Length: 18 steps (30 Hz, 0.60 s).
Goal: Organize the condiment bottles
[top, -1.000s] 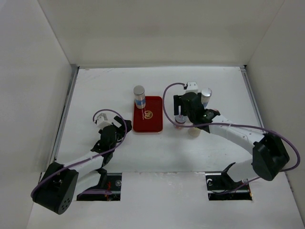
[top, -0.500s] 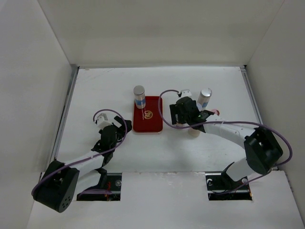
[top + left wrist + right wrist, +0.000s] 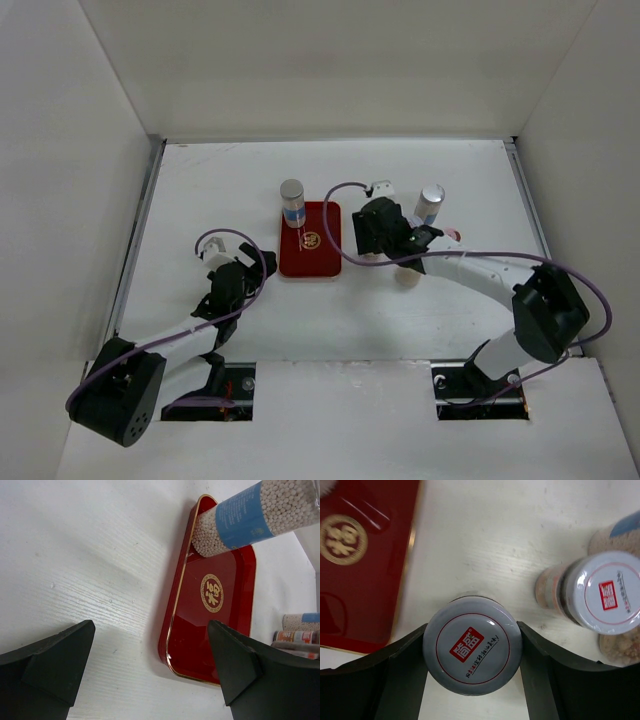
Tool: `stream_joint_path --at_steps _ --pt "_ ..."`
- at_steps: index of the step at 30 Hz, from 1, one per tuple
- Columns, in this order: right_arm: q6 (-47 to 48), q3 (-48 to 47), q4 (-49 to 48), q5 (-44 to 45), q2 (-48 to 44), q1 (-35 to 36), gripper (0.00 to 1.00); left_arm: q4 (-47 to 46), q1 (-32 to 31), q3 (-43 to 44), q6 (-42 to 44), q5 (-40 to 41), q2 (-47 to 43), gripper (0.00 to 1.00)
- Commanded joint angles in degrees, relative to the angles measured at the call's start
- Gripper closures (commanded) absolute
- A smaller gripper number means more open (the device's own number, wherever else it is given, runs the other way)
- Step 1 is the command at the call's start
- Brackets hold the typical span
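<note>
My right gripper (image 3: 472,627) is shut on a short grey-capped jar (image 3: 472,645) and holds it just right of the red tray (image 3: 355,555). In the top view the right gripper (image 3: 368,238) hides that jar. A second short red-labelled jar (image 3: 605,592) stands to its right. One tall silver-capped, blue-banded bottle (image 3: 292,204) stands on the tray's far left corner, and it also shows in the left wrist view (image 3: 250,515). The other tall bottle (image 3: 431,205) stands to the right. A pink cap (image 3: 453,235) and a pale yellowish cap (image 3: 406,276) show beside my right arm. My left gripper (image 3: 151,625) is open and empty.
The red tray (image 3: 318,255) with its gold emblem lies at the table's middle. My left gripper (image 3: 250,270) rests left of the tray's near corner. White walls enclose the table on three sides. Two dark cutouts sit at the near edge.
My right gripper has moved left toward the tray with the jar in it. The left arm has not moved.
</note>
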<state>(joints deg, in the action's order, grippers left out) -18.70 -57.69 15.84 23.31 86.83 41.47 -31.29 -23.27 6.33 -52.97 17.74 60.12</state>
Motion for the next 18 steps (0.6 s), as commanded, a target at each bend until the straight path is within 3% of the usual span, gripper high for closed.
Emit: stream_joint_path --at_steps 1,10,18 --pt "0.68 -9.09 -9.67 1.92 -1.50 3.56 0.52 -2.90 0.55 -0.79 -0.55 -0.16 -1.58 0.00" --pt "0.68 -25.08 -14.43 -0.89 17.39 9.54 0.51 -2.55 1.87 -2.20 -2.40 0.10 -3.25 0.00" --pt "2.00 -33.18 -16.27 -1.07 26.63 10.60 0.51 -2.81 1.43 -2.11 -2.58 0.46 -2.55 0.00"
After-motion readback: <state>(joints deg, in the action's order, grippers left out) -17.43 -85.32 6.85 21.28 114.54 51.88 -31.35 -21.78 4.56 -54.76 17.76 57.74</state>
